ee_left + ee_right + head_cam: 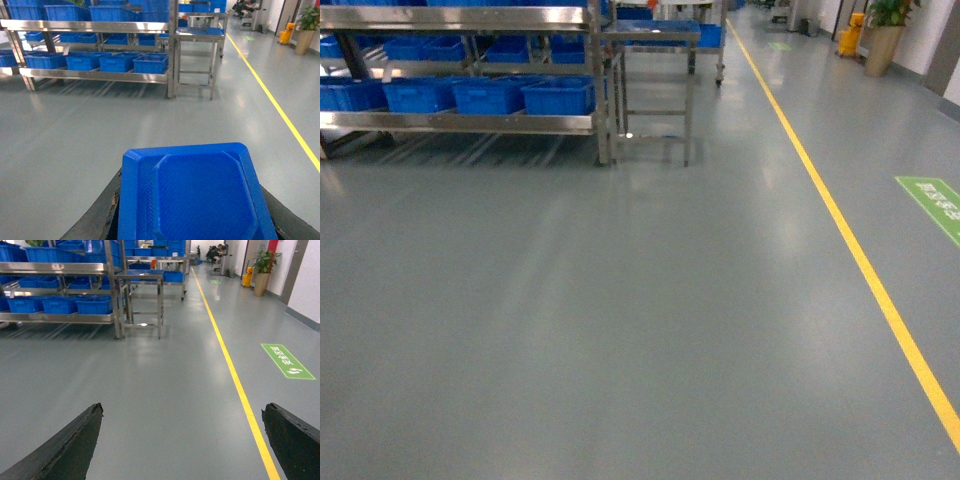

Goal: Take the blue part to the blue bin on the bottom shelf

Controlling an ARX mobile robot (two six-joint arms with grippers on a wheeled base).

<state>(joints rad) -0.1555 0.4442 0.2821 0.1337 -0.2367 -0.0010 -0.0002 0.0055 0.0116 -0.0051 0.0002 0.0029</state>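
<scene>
The blue part (200,195), a flat tray-like plastic piece with bevelled corners, fills the bottom of the left wrist view. My left gripper (192,200) is shut on it, one dark finger (100,220) showing at each side. My right gripper (182,412) is open over bare floor with nothing between its fingers. Far ahead stands the steel rack. Its bottom shelf (460,122) (95,75) (55,317) carries a row of blue bins (558,96) (150,63) (95,305). Neither gripper shows in the head view.
Grey floor stretches between me and the rack. A steel table (655,40) stands right of the rack. A yellow line (860,260) runs along the floor on the right, with a green floor sign (935,205) beyond it and a potted plant (885,35) far back.
</scene>
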